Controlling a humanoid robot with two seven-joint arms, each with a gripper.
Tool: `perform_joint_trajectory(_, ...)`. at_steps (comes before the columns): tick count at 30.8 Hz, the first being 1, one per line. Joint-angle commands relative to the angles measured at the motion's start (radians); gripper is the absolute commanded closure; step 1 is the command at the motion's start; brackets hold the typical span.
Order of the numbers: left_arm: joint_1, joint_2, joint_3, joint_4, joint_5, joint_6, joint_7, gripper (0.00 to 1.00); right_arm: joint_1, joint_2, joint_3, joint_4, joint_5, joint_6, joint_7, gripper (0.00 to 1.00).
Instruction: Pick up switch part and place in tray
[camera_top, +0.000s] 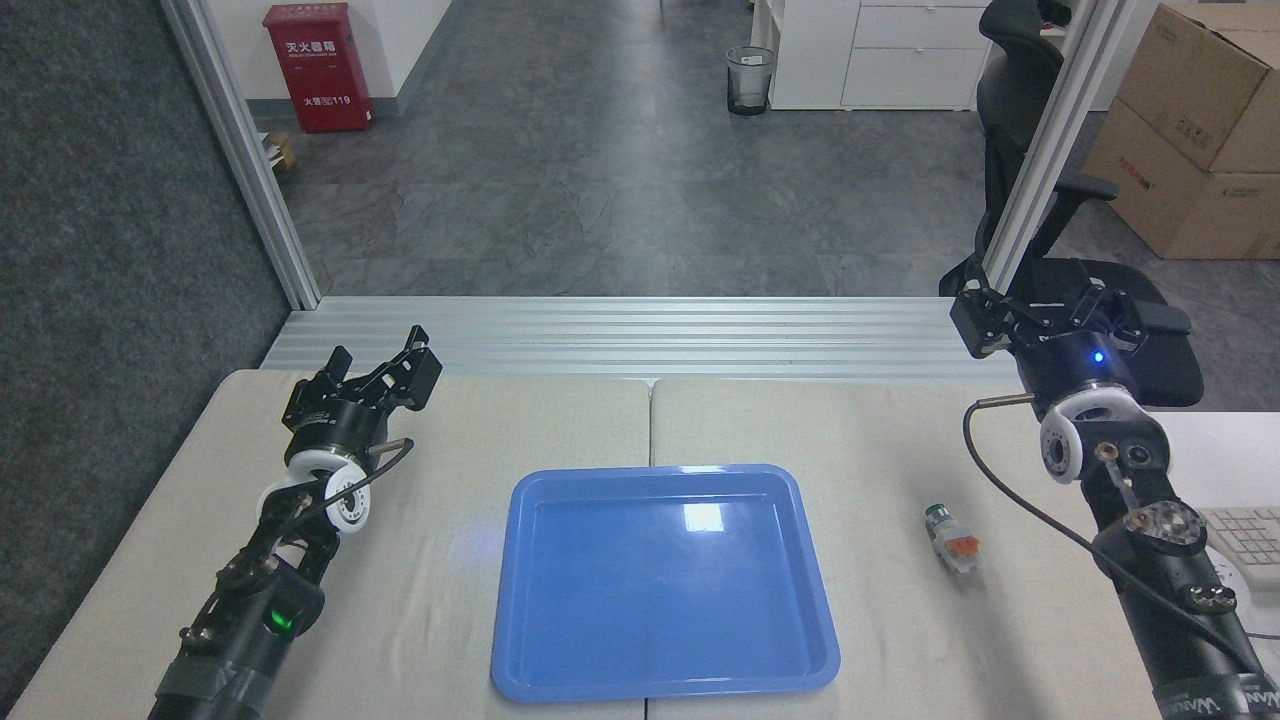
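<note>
The switch part (953, 541) lies on the table right of the tray, green cap pointing away, orange clip on its white body. The glossy blue tray (530, 640) sits in the middle of the table with nothing in it. My left gripper (382, 362) hovers over the table's far left, fingers spread open and holding nothing. My right gripper (1045, 305) hangs above the far right edge of the table, well beyond the switch part, its fingers apart and open with nothing between them.
The table ends at an aluminium rail (640, 335) behind it. A keyboard (1245, 535) lies at the right edge beside my right arm. A black office chair (1030, 110) and cardboard boxes (1195, 130) stand on the floor past the right side.
</note>
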Motion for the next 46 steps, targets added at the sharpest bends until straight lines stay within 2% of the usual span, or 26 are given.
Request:
perform_joint_trajectory(1, 0.0, 0.002, -0.001, 0.0, -0.002, 0.001, 0.0, 0.0, -0.01, 0.001, 0.004, -0.007, -0.012, 0.004, 0.02, 0.05)
perform_joint_trajectory(7, 0.0, 0.0, 0.001, 0.0, 0.0, 0.001, 0.0, 0.0, -0.004, 0.007, -0.001, -0.009, -0.016, 0.005, 0.02, 0.04)
perform_joint_trajectory(11, 0.0, 0.0, -0.001, 0.0, 0.0, 0.001, 0.0, 0.0, -0.004, 0.038, -0.003, -0.009, -0.037, 0.005, 0.038, 0.05)
perform_joint_trajectory(23, 0.0, 0.0, 0.001, 0.0, 0.0, 0.001, 0.0, 0.0, 0.002, 0.038, -0.003, -0.009, -0.065, 0.002, 0.063, 0.04)
perform_joint_trajectory(46, 0.0, 0.0, 0.001, 0.0, 0.0, 0.001, 0.0, 0.0, 0.008, 0.035, 0.013, -0.007, -0.066, -0.016, 0.061, 0.02)
